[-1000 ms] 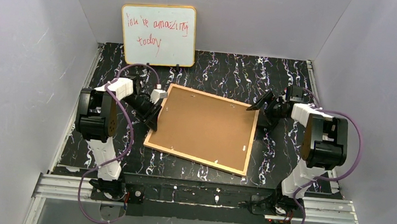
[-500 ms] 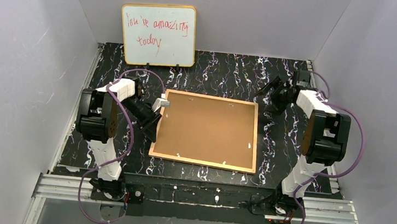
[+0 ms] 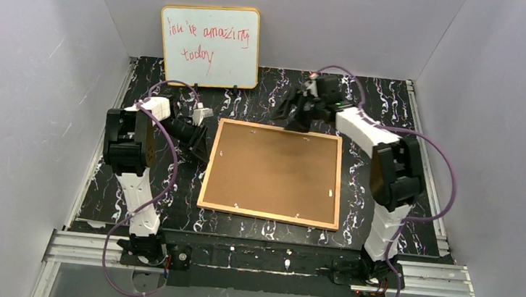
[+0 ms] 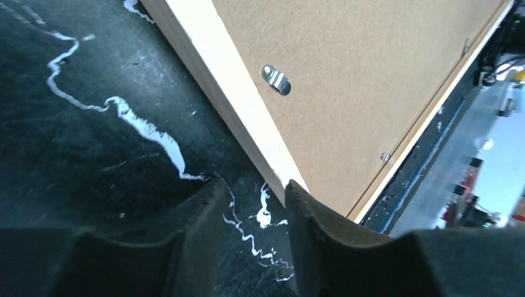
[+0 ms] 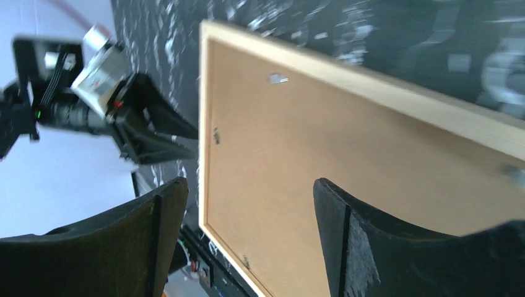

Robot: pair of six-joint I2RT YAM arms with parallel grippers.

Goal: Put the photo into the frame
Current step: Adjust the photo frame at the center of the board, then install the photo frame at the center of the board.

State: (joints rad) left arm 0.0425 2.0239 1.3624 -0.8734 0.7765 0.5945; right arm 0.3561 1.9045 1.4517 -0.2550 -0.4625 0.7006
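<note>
The frame (image 3: pixel 272 171) lies flat in the middle of the table with its brown fibreboard back up. The photo is out of view. My left gripper (image 3: pixel 202 146) sits low on the table just off the frame's left edge. In the left wrist view its jaws (image 4: pixel 251 198) stand apart over bare tabletop, and the right fingertip (image 4: pixel 297 201) is beside the pale wooden rim (image 4: pixel 229 105). My right gripper (image 3: pixel 291 116) hovers over the frame's far edge. Seen from the right wrist, it (image 5: pixel 247 192) is open above the frame's back (image 5: pixel 347 161), holding nothing.
A yellow-rimmed whiteboard (image 3: pixel 209 46) with red handwriting leans against the back wall at the left. Small metal clips (image 4: pixel 275 79) sit along the frame's back. Grey walls close in both sides. The black marbled tabletop (image 3: pixel 366 100) surrounds the frame.
The frame turned from skewed to square with the table, then stayed still. My right arm swung from the frame's right side to its far edge. The left gripper pulled back slightly.
</note>
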